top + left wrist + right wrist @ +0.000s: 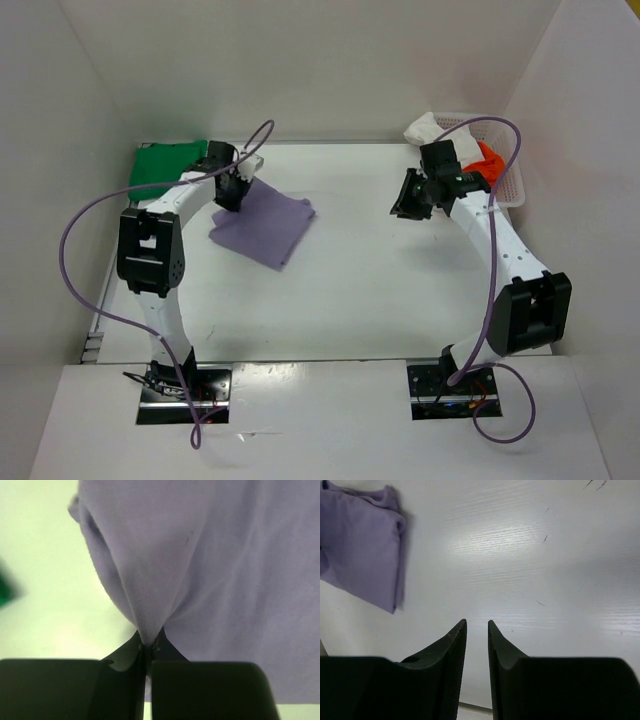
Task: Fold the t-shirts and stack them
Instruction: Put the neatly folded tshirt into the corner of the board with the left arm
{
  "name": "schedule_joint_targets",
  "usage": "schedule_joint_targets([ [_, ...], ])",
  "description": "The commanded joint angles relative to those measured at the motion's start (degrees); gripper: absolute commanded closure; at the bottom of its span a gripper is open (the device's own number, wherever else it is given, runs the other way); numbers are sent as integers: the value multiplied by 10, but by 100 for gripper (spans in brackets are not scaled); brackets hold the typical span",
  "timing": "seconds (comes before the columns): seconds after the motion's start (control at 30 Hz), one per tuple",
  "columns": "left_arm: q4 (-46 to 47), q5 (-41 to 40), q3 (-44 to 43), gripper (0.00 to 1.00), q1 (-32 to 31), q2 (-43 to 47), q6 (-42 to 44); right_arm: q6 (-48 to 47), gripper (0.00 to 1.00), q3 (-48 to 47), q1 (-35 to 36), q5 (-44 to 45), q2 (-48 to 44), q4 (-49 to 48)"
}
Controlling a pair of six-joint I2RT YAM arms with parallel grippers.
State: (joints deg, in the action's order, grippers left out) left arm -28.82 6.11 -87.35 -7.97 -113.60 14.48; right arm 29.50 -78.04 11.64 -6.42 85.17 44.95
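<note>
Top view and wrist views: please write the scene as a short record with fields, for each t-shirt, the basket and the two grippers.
lavender t-shirt: folded, lying on the table, left of centre
green t-shirt: far left corner of the table
basket: far right corner
white t-shirt: at the basket's far left end
orange-red t-shirt: in the basket, partly hidden by the right arm
left gripper: shut on a pinch of the lavender t-shirt
right gripper: jaws slightly apart, empty, over bare table
</note>
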Motion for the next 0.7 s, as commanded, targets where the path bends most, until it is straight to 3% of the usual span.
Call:
schedule_joint_targets([
  [0.0, 18, -145, -41, 100, 2, 11, 74, -12, 71, -31, -9, 3, -24, 12],
  [0.2, 59, -244, -90, 100, 21, -8, 117, -12, 71, -31, -9, 3, -24, 17],
  [0.67, 49, -255, -268, 100, 121, -119, 140, -22, 71, -36, -9, 19, -13, 37],
])
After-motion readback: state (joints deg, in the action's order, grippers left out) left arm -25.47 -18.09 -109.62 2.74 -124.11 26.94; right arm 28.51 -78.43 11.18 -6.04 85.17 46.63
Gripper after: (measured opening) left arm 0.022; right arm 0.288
